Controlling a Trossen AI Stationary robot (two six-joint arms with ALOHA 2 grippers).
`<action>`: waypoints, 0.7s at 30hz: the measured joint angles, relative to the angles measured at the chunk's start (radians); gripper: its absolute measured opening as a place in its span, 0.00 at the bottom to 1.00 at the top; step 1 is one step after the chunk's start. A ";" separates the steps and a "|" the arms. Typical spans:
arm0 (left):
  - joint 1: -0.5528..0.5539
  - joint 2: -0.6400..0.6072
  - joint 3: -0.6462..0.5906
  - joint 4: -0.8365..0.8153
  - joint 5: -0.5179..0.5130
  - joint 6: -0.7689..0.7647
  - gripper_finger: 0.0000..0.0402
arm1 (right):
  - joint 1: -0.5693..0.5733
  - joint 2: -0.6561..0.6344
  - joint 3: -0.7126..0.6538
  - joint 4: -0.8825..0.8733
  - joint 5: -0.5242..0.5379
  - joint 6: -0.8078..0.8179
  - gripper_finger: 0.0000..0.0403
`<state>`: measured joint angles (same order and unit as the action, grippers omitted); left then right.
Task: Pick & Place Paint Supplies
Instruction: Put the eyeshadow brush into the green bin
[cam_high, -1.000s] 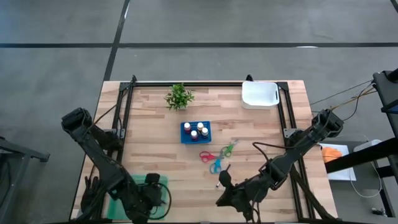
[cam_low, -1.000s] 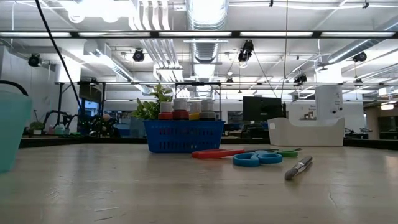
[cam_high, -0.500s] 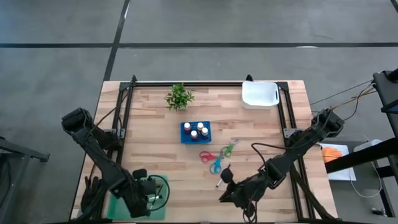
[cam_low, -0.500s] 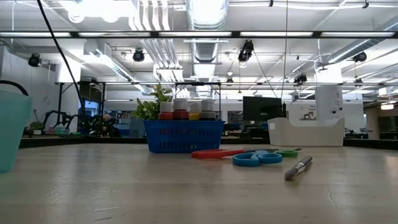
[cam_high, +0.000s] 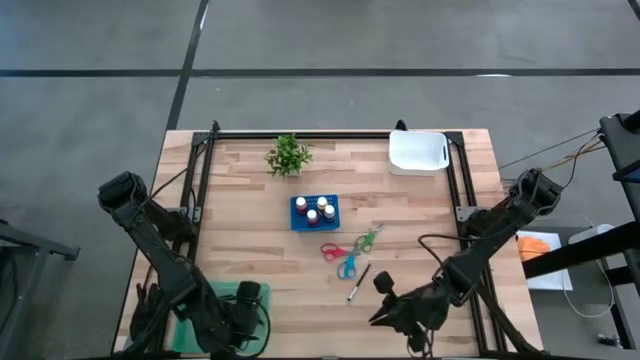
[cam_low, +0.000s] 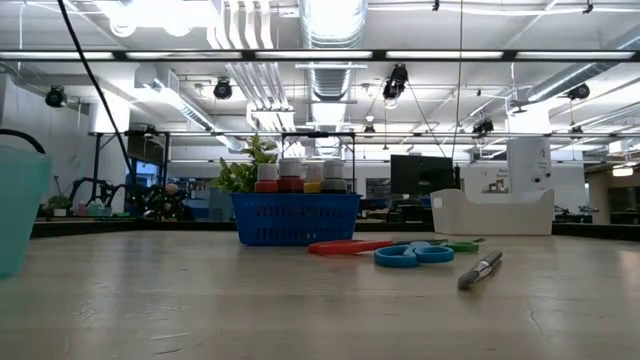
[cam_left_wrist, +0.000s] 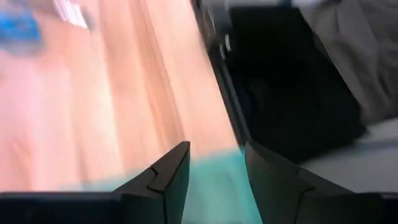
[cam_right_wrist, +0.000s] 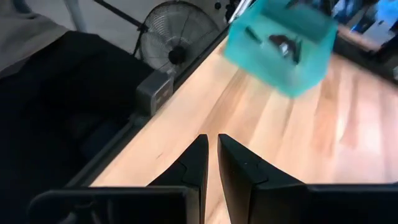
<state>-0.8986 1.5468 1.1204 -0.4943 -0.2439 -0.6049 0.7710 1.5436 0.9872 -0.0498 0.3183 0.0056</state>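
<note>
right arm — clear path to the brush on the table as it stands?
Probably yes. The right gripper, shut and empty, sits just off the brush with bare table between; the blue scissors lie beyond it, not in the way.

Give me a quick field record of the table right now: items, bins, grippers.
basket: blue basket mid-table, holding paint bottles
scissors: red, blue, green, loose beside basket
brush: brush lying near blue scissors
bin: teal bin, front left corner
tray: white tray, far right
plant: plant, far edge
left gripper: over teal bin, open
right gripper: shut, empty, near brush

bottles upright, scissors, brush flat
</note>
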 joint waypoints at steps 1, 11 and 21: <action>0.004 0.000 0.007 0.021 -0.041 0.051 0.41 | 0.011 -0.004 -0.014 0.000 0.001 0.021 0.08; 0.199 0.080 -0.030 0.384 -0.342 0.234 0.40 | 0.136 -0.017 -0.137 0.019 0.185 0.221 0.08; 0.332 0.352 0.037 0.514 -0.249 0.178 0.26 | 0.227 -0.016 -0.207 0.120 0.294 0.231 0.08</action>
<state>-0.5665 1.8991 1.1571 0.0196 -0.4929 -0.4271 0.9978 1.5272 0.7801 0.0700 0.6118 0.2363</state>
